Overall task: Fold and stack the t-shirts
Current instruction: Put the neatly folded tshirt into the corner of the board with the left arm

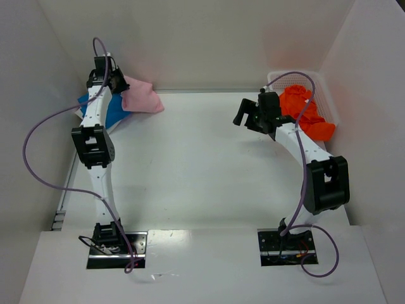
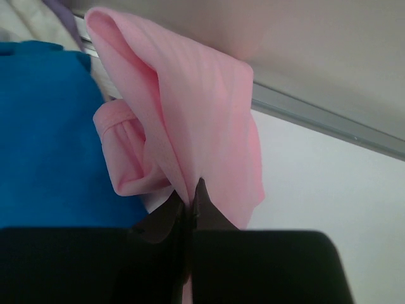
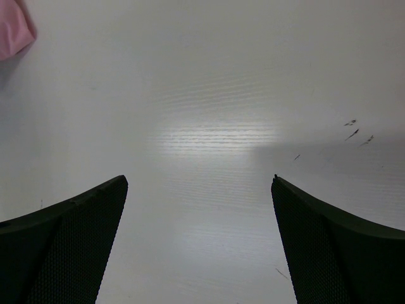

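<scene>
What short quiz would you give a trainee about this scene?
1. True or false: the left gripper is shut on the pink cloth t-shirt.
2. Fill the gap: the right gripper hangs over the bare white table with its jaws ____.
3. Where does the orange cloth t-shirt lie? A: in the left gripper. B: in the white plastic basket. C: in the right gripper.
Key: 1 true; 2 open; 3 B.
</scene>
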